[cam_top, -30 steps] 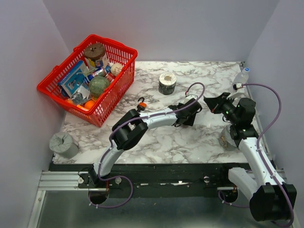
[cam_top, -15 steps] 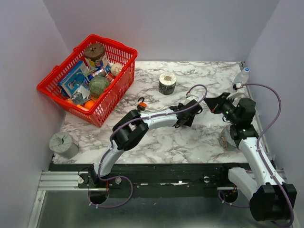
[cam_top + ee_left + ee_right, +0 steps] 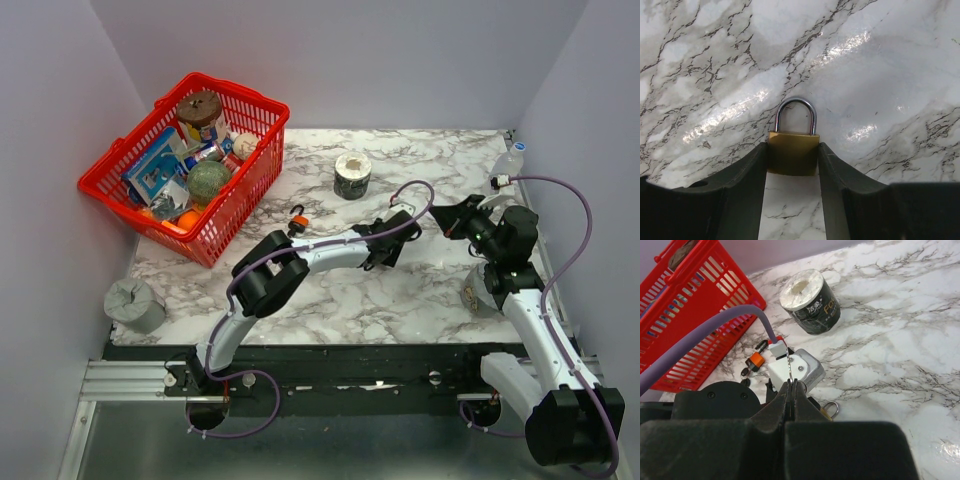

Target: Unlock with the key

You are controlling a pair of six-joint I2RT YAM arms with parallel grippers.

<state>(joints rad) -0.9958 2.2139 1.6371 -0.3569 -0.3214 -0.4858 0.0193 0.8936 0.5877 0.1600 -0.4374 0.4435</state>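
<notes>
The marble desk (image 3: 420, 290) spans the scene. A red plastic basket (image 3: 225, 215) full of groceries sits on its far left corner.

The left arm reaches from the near left to the middle of the desk. The right arm stands at the right, its wrist turned left towards the other arm.

A black-wrapped roll (image 3: 352, 176) with a white top stands far of centre. A grey roll (image 3: 133, 303) lies at the near left corner, and a clear bottle (image 3: 508, 162) lies at the far right edge.

The left pincer (image 3: 793, 146) is down at the desk. Its two dark fingers (image 3: 747, 180) are partly closed, one against each side of the brass padlock (image 3: 792, 160). That padlock lies flat, its steel shackle pointing away from the wrist.

An orange-and-black padlock (image 3: 297, 220) lies well to the left of it, near the basket.

The right pincer (image 3: 791, 384) is pinched fully together on the key (image 3: 789, 360). It is held above the desk, just right of the left pincer. Only the thin silvery blade shows, sticking out past the fingertips towards the left wrist. The black head is hidden between the fingers.
</notes>
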